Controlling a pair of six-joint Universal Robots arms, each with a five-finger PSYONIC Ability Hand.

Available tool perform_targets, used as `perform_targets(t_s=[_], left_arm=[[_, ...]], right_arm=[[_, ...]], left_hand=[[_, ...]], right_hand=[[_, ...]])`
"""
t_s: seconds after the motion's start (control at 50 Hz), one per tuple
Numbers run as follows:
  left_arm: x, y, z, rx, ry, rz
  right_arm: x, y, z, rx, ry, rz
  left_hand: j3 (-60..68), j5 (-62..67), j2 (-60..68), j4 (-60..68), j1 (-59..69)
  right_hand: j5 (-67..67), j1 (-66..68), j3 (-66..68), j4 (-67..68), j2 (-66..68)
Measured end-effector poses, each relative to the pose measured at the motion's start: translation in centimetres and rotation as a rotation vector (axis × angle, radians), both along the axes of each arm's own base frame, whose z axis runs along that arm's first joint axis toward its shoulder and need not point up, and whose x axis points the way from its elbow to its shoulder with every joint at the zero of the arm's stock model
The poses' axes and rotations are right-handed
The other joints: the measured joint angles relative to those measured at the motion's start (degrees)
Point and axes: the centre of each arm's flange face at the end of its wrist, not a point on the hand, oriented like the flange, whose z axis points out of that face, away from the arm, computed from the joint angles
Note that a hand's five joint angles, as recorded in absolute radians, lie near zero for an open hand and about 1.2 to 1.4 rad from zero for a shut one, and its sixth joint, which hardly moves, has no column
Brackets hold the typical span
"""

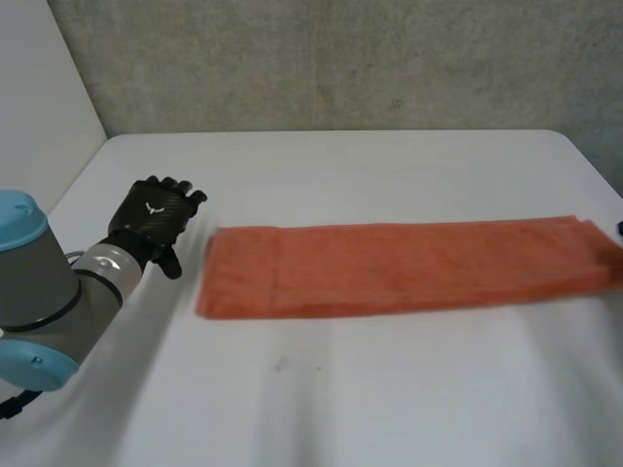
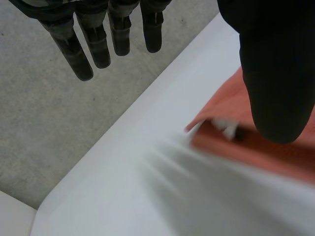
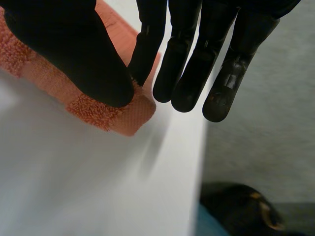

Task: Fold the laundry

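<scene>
We take this for the middle of a fold: the long orange terry towel (image 1: 389, 268), already a narrow strip, lies flat across the white table (image 1: 370, 399), one end reaching the table's right edge. Our right hand (image 3: 74, 49) seems to pinch that end's corner between its thumb and a straight finger. Our left hand (image 1: 156, 216) hovers just beside the other end, fingers relaxed, holding nothing. Next, we judge, the right must carry its end over the other. The tabletop is smooth, and a grey concrete wall (image 1: 341, 58) stands behind it
</scene>
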Motion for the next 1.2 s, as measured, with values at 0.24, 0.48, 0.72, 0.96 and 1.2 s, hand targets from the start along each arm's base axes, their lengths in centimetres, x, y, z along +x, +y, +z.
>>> perform_targets(t_s=[0.24,0.48,0.72,0.96,1.2], left_arm=[[0.1,0.1,0.5,-0.011,0.004,0.003],[0.2,0.2,0.9,-0.021,0.006,0.006],[0.4,0.1,0.9,-0.020,0.006,0.012],[0.2,0.3,0.7,-0.015,0.005,0.003],[0.0,0.5,0.6,-0.013,0.005,-0.004]], right_arm=[[13.6,1.8,6.2,-0.190,-0.099,0.331],[34.0,15.4,6.9,-0.237,-0.239,0.978],[39.8,22.8,-1.7,-0.068,-0.213,1.143],[31.8,16.2,1.9,-0.016,-0.298,0.689],[22.8,13.7,-1.8,0.202,-0.397,0.502]], left_hand=[[0.00,0.00,0.00,0.00,0.00],[0.00,0.00,0.00,0.00,0.00],[0.00,0.00,0.00,0.00,0.00],[0.00,0.00,0.00,0.00,0.00],[0.00,0.00,0.00,0.00,0.00]], right_hand=[[0.70,0.32,0.00,0.14,0.32],[0.72,0.32,0.05,0.14,0.32],[-28.17,-29.76,-29.91,-29.91,-31.37],[-52.13,-43.04,-55.63,-55.15,-54.86],[-41.01,-32.72,-41.98,-42.88,-42.09]])
